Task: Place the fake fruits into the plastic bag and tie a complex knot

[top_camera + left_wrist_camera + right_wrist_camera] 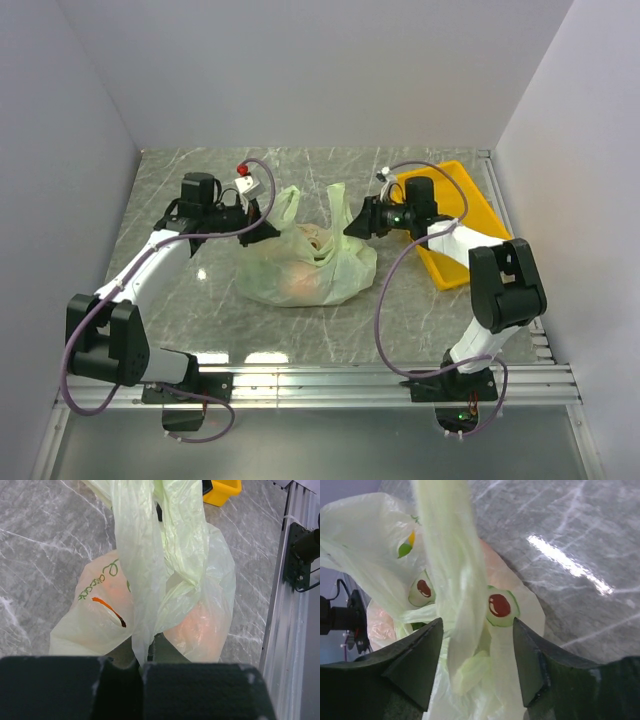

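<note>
Grey marble bench (300, 335) carries the bag (330, 280) at its middle, between my two arms. Orange shows through the plastic, most likely the fruits (300, 282), though the film blurs them. My left jaws are pressed together on one handle (135, 570), which runs taut up from the bag. My right jaws stand spread, the other handle (455, 580) hanging between them. A yellow tray (472, 190) lies beside my right arm.
</note>
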Controlling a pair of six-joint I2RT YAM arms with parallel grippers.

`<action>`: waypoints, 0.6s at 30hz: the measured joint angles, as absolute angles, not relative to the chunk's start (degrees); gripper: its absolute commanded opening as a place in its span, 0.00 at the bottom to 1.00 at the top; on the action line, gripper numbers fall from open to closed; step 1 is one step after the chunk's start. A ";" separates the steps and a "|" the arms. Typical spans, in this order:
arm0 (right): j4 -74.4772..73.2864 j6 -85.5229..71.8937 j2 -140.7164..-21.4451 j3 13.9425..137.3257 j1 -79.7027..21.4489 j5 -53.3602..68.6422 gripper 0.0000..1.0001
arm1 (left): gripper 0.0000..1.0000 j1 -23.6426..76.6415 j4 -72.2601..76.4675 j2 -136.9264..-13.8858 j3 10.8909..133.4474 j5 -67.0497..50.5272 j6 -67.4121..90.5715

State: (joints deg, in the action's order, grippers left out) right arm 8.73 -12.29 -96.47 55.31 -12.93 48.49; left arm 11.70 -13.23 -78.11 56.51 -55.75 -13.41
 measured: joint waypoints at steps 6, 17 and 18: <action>11.20 -11.49 -98.04 54.85 -15.57 48.99 0.03 | 0.01 11.70 -16.47 -78.39 56.73 -58.72 -17.08; 4.93 -3.33 -97.58 62.67 -23.59 52.03 0.00 | 0.01 19.25 -29.28 -86.26 66.57 -63.18 -33.32; 4.27 -2.57 -97.41 62.83 -24.29 52.47 0.00 | 0.01 19.81 -29.47 -87.22 67.05 -63.13 -33.71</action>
